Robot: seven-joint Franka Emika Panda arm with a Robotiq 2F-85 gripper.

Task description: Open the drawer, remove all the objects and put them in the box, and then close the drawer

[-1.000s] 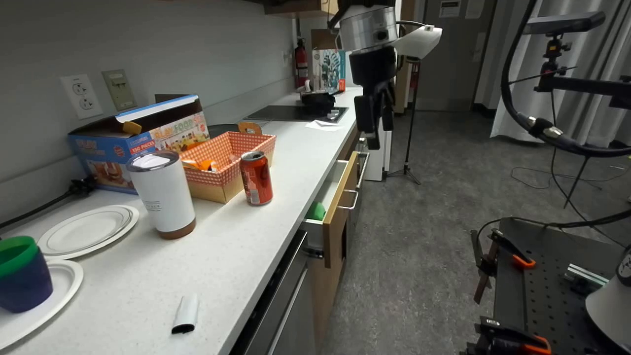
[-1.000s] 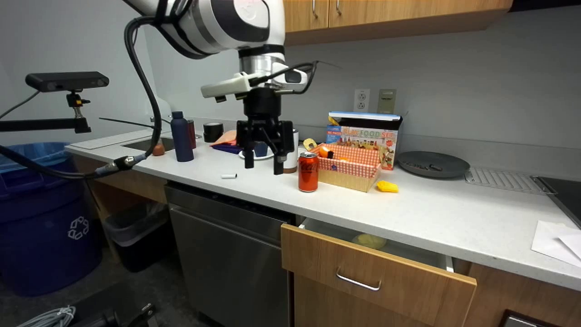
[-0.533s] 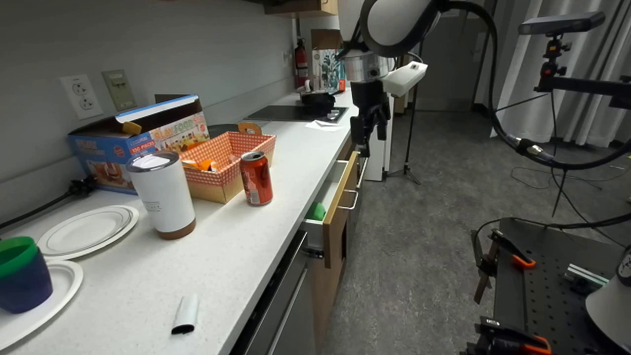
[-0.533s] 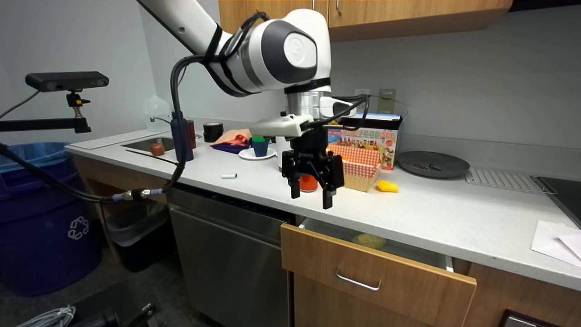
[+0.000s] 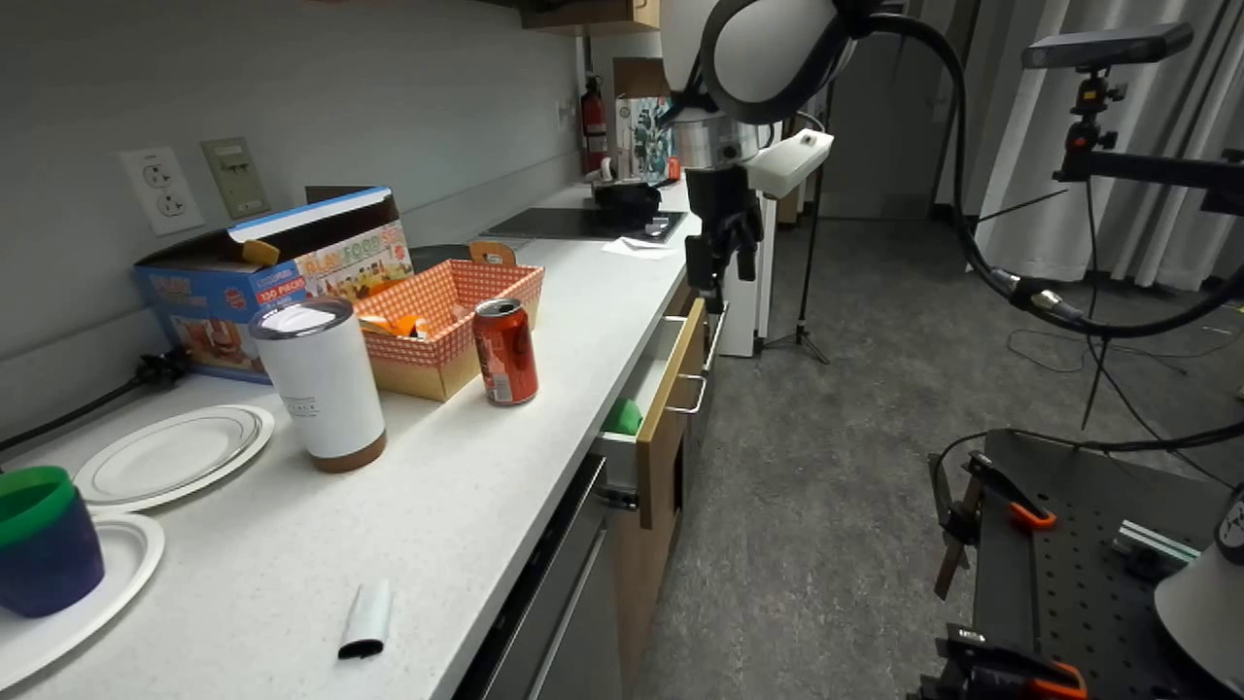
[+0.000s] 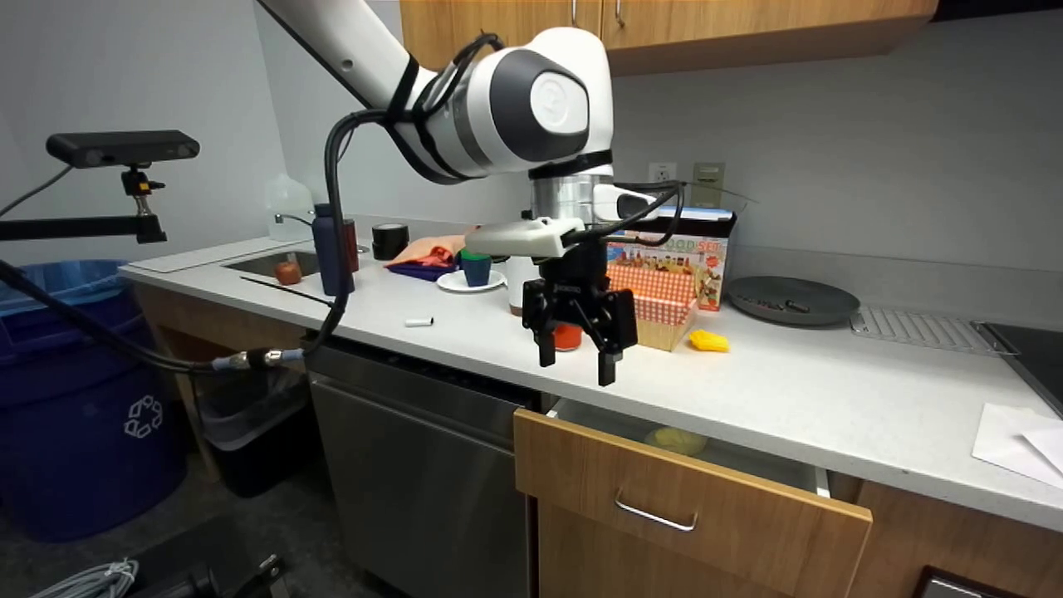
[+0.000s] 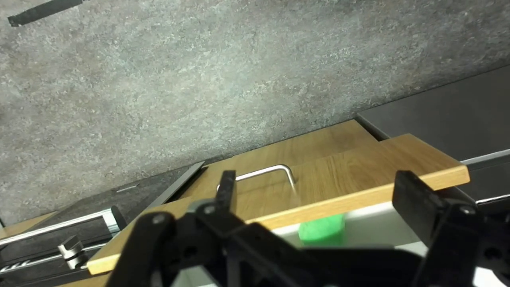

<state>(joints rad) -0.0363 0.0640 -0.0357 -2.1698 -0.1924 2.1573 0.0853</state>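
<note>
Black two-fingered pincer [image 6: 576, 365] spread wide, nothing between tips. Below pincer: small rounded green lump [image 7: 322, 230], maybe plastic, inside open tan wood drawer [image 6: 731, 515]. Probably light, stiff, bit slippery, might roll. Best pinch: both sides of middle, gently.

Counter [image 5: 457, 515]: red can [image 5: 505, 355] and white tumbler [image 5: 326, 399], both upright.
Plate [image 5: 133, 554]: cup [image 5: 44, 559] on top, green above blue.
Wall [image 5: 408, 87]: outlet [image 5: 163, 190] just beside a switch [image 5: 236, 178].
Floor [image 5: 826, 486]: blue bin [image 6: 75, 423] near black trash can [image 6: 257, 453].
</note>
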